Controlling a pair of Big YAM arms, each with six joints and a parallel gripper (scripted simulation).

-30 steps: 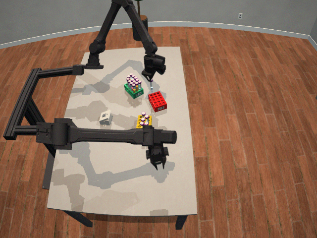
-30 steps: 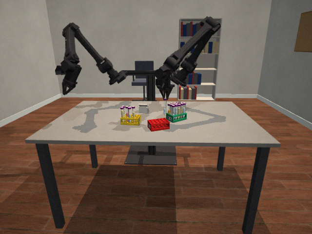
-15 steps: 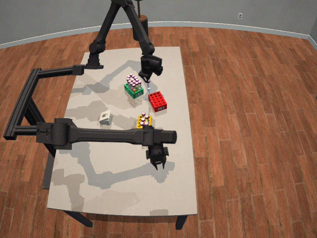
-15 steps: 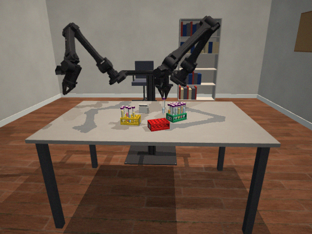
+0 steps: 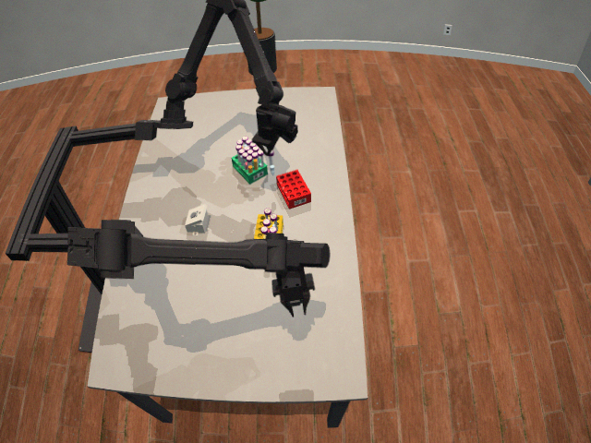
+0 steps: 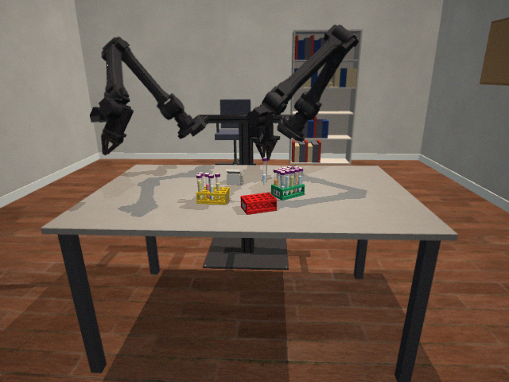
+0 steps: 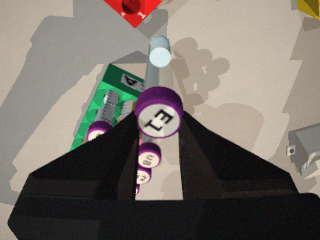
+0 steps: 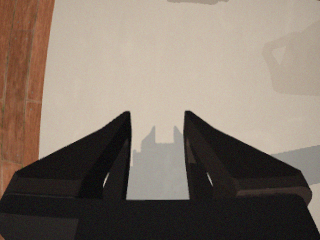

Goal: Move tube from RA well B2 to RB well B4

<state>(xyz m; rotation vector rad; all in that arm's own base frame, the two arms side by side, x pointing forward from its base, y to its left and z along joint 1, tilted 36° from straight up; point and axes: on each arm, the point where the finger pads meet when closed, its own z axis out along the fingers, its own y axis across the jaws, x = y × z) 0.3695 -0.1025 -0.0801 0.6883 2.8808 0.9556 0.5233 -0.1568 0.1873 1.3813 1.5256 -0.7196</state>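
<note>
Overhead, our right arm's links (image 5: 200,251) cover part of the yellow rack (image 5: 268,223) (image 6: 212,194) (image 7: 311,7); the exterior view shows that rack's full front. Right gripper (image 5: 298,312) (image 6: 107,151) (image 8: 157,114): partly open, nothing held. Left gripper (image 5: 268,149) (image 6: 265,156) (image 7: 160,117): closed on the purple-capped tube (image 5: 271,164) (image 6: 264,170) (image 7: 159,111), above the table beside the green rack (image 5: 255,176) (image 6: 286,189) (image 7: 92,112); cap up, long axis near vertical.

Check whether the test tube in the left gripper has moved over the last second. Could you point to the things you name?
Yes: in the top view, the test tube (image 5: 271,162) (image 6: 265,167) (image 7: 159,117) shifted toward the arms' bases, judged against the red rack (image 5: 290,203) (image 6: 247,208) (image 7: 150,11).
</note>
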